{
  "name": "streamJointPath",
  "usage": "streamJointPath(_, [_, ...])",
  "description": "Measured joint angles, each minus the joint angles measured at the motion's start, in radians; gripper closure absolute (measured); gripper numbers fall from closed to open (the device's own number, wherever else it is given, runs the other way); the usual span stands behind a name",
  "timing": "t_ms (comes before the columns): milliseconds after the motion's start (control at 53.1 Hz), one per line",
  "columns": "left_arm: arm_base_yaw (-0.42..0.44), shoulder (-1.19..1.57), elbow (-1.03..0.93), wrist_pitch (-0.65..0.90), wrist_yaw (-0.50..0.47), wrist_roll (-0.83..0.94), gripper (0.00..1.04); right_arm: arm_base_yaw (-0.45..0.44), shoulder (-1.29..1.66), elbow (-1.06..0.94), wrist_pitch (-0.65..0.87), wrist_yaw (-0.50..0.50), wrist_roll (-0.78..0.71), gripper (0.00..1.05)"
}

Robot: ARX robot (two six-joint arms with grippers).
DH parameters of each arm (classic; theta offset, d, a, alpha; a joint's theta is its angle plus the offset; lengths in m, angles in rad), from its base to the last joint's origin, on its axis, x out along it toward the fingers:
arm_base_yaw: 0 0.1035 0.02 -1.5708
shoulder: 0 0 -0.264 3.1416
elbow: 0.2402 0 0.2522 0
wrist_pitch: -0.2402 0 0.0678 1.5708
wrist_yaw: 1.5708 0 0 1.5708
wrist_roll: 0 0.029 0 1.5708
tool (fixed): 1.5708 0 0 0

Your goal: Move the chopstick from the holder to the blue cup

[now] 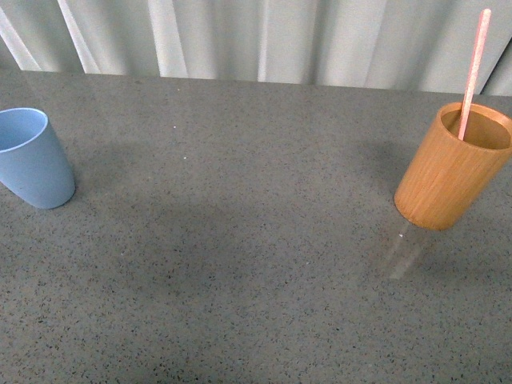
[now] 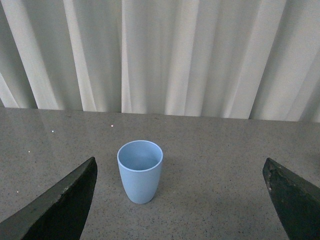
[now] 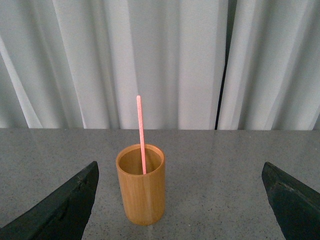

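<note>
The pink-red chopstick stands upright in the orange-brown holder at the table's right; both also show in the right wrist view, the chopstick inside the holder. The light blue cup stands empty at the table's left and shows in the left wrist view. My left gripper is open, well back from the cup. My right gripper is open, well back from the holder. Neither arm shows in the front view.
The grey speckled table stretches between the cup and the holder. Pale pleated curtains hang behind the table's far edge.
</note>
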Motion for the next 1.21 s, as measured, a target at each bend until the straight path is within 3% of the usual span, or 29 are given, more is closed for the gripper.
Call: streamJointPath(1206, [0.000, 0.000, 0.000, 0.000, 0.000, 0.000, 0.07, 0.000, 0.000, 0.000, 0.000, 0.000, 0.000, 0.10])
